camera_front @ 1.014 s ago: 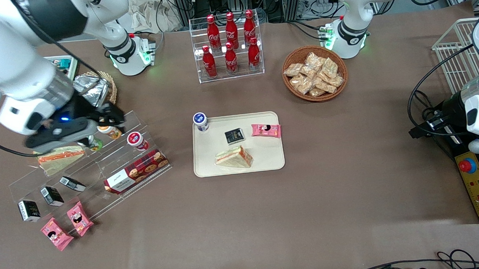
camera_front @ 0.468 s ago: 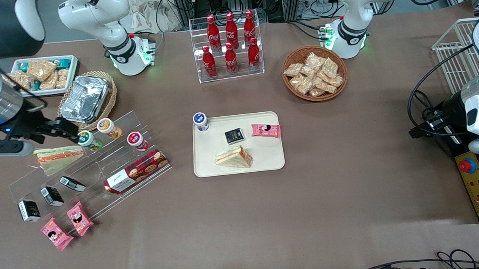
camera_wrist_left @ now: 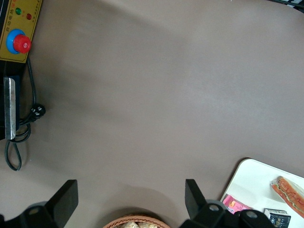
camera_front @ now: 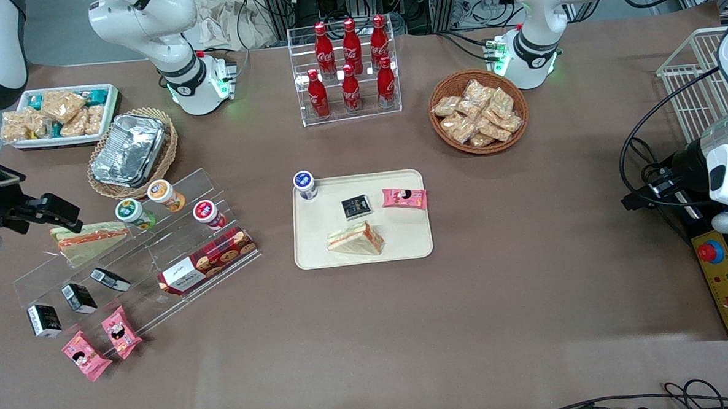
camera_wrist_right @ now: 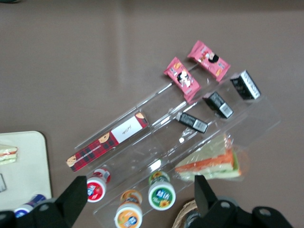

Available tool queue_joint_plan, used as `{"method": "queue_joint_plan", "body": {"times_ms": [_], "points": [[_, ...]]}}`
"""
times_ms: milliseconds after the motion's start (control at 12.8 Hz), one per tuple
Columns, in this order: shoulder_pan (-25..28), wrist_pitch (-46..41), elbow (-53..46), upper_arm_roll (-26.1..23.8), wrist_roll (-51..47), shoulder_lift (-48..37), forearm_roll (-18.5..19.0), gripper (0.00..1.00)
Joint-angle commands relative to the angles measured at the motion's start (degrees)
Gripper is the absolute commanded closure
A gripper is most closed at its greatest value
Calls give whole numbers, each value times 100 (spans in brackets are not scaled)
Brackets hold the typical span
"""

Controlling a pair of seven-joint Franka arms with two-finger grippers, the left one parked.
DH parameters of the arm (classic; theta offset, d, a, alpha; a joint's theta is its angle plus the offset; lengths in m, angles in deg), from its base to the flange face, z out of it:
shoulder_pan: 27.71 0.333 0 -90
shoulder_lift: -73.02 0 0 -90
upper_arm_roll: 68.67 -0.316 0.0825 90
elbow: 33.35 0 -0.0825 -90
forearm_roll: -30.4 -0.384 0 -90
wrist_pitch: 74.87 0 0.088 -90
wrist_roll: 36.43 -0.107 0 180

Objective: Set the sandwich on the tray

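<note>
Brown cloth covers the table, and the cream-beige tray sits at the centre of the front frame. At that frame's edge, toward the working arm's end of the table, the gripper hangs above the clear acrylic rack, well apart from the tray. Its jaws stand wide with nothing between them. Just beside them on the rack lies the longer greenish wedge, which is not the task's item.

The sandwich already lies flat on the tray, in the part nearest the front camera. It is close to the small black pack but not touching it, so the placing looks done.

It should handle as light and soft. The clear film is likely slippery, and the bread would crush under a hard squeeze. A gentle hold across the two bread faces, near the thick crust end, seems safest.
</note>
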Motion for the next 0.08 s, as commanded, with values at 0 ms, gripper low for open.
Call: {"method": "queue_joint_plan", "body": {"times_ms": [0], "points": [[-284,158,9,-89,285,4,-207,0]]}}
